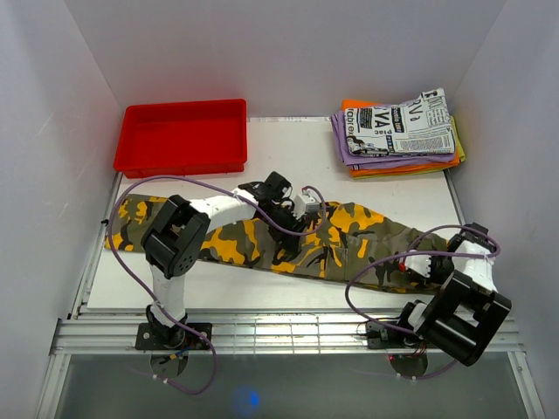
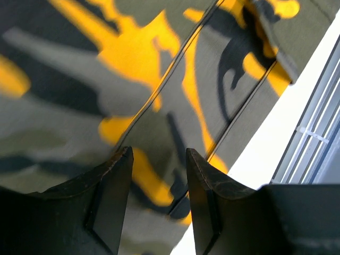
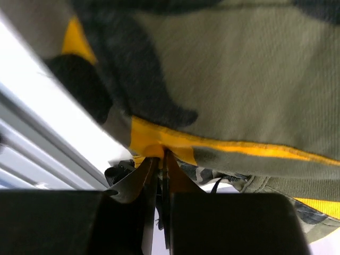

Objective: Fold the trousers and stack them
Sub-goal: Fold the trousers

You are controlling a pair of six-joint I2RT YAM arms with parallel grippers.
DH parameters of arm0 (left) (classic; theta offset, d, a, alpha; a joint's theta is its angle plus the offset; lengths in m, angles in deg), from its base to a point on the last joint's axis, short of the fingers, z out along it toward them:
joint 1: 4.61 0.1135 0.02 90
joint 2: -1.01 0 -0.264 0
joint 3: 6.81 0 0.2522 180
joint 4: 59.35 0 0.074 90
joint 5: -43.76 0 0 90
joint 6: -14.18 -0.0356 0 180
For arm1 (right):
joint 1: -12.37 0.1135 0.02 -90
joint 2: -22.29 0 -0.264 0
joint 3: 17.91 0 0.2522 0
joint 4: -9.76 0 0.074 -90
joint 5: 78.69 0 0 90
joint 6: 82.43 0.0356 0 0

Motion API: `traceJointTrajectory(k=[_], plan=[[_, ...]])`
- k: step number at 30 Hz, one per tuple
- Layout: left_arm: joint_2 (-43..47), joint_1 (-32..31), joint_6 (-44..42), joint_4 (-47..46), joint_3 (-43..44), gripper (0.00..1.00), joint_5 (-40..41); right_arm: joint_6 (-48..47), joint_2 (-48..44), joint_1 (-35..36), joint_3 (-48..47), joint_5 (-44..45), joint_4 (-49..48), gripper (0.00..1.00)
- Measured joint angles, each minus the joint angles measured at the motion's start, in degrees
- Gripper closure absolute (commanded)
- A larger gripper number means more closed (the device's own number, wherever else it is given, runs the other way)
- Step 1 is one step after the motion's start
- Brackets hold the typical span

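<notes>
- The right gripper (image 3: pixel 161 155) had its jaws pressed together, pinching a yellow-orange edge of the trousers (image 1: pixel 349 237) near their right-hand end.
- The left gripper (image 2: pixel 158 155) had its jaws spread, with nothing between them. It hung low over the middle of the trousers; whether its tips touched the cloth could not be told.
- The trousers lay flat on the table (image 1: pixel 288 148) as one long strip. Their long axis ran side to side in front of both arms, from the left edge across to the near right, slanting slightly toward the right arm's base.
- From the left jaws, cloth ran off both ways, leftward to the free end and rightward to the pinched end.
- The right arm was the nearer one to the right end and already gripped it. The left end lay closer to the left arm, but no jaws were on it.
- Judged from this, a fold would likely carry the pinched end leftward along that axis, with the left gripper sitting about where the crease would fall.
- Behind the trousers and apart from them, a red tray (image 1: pixel 179 166) sat at the far left and a stack of folded clothes (image 1: pixel 397 131) at the far right.
</notes>
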Motion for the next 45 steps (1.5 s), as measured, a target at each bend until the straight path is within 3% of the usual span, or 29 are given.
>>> traceJointTrajectory(k=[6, 8, 9, 10, 14, 19, 24, 30, 36, 41, 45], plan=[[1.97, 5.49, 1.55, 5.75, 4.79, 0.43, 0.28, 4.46, 11.21, -0.07, -6.29, 5.81, -7.58, 0.92], [4.24, 9.70, 1.84, 7.69, 5.05, 0.43, 0.55, 6.88, 15.72, -0.07, -9.97, 6.45, -9.33, 0.82], [5.68, 12.00, 1.90, 8.94, 5.01, 0.43, 0.92, 7.72, 17.14, -0.07, -11.41, 6.43, -9.75, 0.75], [7.32, 14.91, 1.88, 9.46, 4.55, 0.42, 1.38, 8.74, 18.71, -0.07, -13.42, 6.29, -9.86, 0.54], [14.36, 24.96, 0.85, 13.07, 0.85, 0.40, 4.17, 11.32, 19.41, 0.39, -19.15, 4.37, -7.91, 0.06], [20.13, 36.85, -0.44, 17.44, -3.06, 0.37, 7.80, 15.41, 15.43, 6.01, -26.77, -1.88, 0.94, 0.05], [21.20, 51.06, -1.88, 20.37, -2.32, 0.37, 7.85, 24.68, 11.28, 18.58, -30.95, -9.49, 8.26, 0.12], [12.55, 65.75, -8.26, 26.84, 12.17, 0.41, 3.78, 39.58, 16.85, 29.14, -31.47, -14.34, 10.75, 0.24], [-1.84, 72.63, -16.52, 32.74, 26.95, 0.57, 0.37, 51.17, 21.64, 32.74, -30.12, -14.12, 8.15, 0.37], [-9.11, 74.16, -22.67, 35.89, 31.74, 0.68, 0.98, 57.99, 21.29, 35.28, -23.43, -11.26, 3.65, 0.43], [-12.68, 73.90, -25.79, 37.57, 34.60, 0.71, 1.14, 61.20, 21.24, 36.44, -18.49, -9.51, 1.38, 0.46]])
